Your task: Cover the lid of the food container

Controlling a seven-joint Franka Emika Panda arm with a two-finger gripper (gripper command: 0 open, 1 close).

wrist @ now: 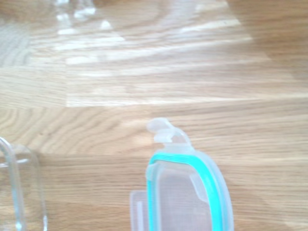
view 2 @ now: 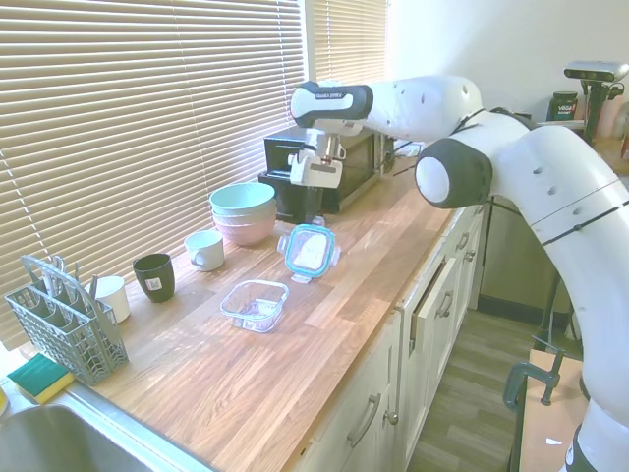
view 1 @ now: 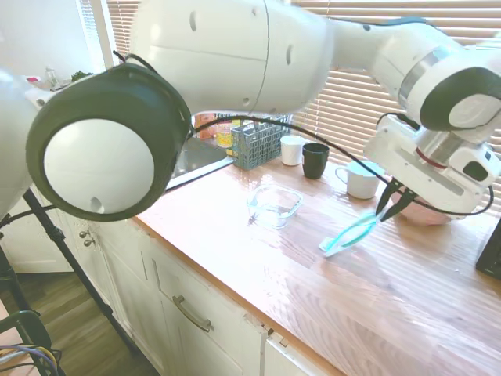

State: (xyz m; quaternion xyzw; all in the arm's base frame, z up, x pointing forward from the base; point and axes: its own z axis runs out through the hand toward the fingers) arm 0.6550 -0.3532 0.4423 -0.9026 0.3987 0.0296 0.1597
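The lid (view 1: 350,233), clear plastic with a teal rim and snap tabs, hangs tilted just above the wooden counter (view 1: 391,313). My gripper (view 1: 389,207) is shut on its upper edge. From the other side the lid (view 2: 310,250) dangles under the gripper (view 2: 316,214), in front of the bowls. The food container (view 1: 275,205), a small clear glass dish, stands open on the counter a short way to the side of the lid, nearer the sink (view 2: 256,305). The wrist view shows the lid (wrist: 185,192) and a corner of the food container (wrist: 14,187).
A white mug (view 2: 204,250), a black cup (view 2: 153,276) and another white cup (view 2: 111,296) line the window side. Stacked pastel bowls (view 2: 243,210) stand behind the lid. A black appliance (view 2: 324,167) sits at the far end; a cutlery basket (view 2: 64,324) stands by the sink (view 2: 49,442).
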